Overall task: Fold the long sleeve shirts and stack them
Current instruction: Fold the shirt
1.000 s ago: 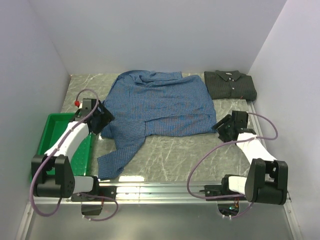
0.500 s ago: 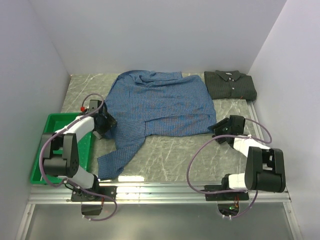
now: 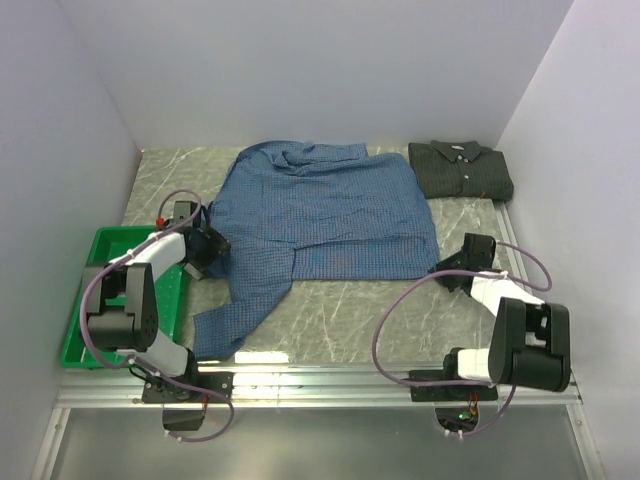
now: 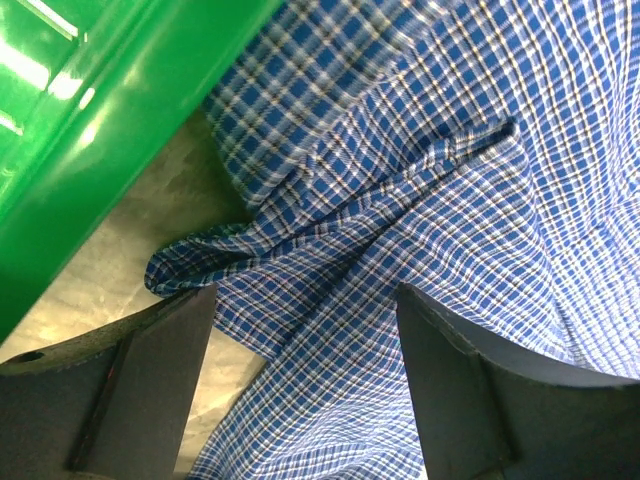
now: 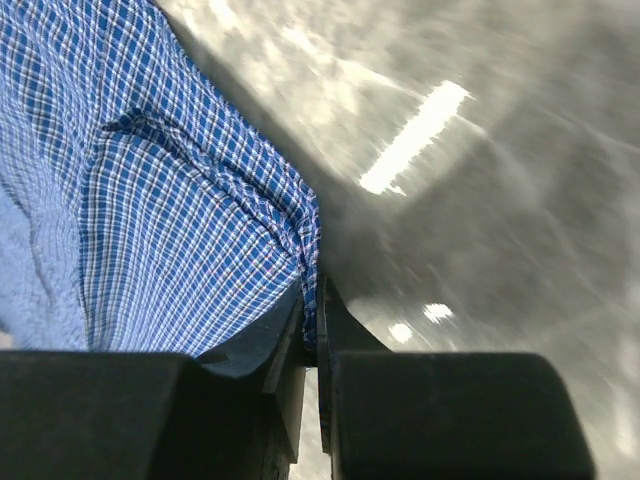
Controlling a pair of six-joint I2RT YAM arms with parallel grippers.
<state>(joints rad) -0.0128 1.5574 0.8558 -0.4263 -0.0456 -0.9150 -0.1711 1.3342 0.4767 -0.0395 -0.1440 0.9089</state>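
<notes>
Tabletop [image 3: 350, 300] of grey veined stone, boxed on three sides by plain pale walls [image 3: 300, 70] and edged at the near side by a metal rail [image 3: 320, 378]. Carried a green tray [image 3: 100, 262] at the left edge, close beside the left arm. Carried also a dark shirt [image 3: 462, 170], folded with collar up, in the far right corner. Bore the blue shirt [image 3: 320, 205] spread flat across the middle, collar end toward the tray, its hem just beside the dark one, one sleeve trailing down on the left toward the rail. Left gripper [image 3: 207, 250] low at the blue shirt's left edge, next to the tray wall: stood wide apart, fingers [image 4: 150, 380] astride a raised fold of the checked cloth, not closed on it. Right gripper [image 3: 452, 268] low at the near right corner of the same shirt: was clamped tight on the hem there, cloth pinched between the jaws, bare stone just beyond.
</notes>
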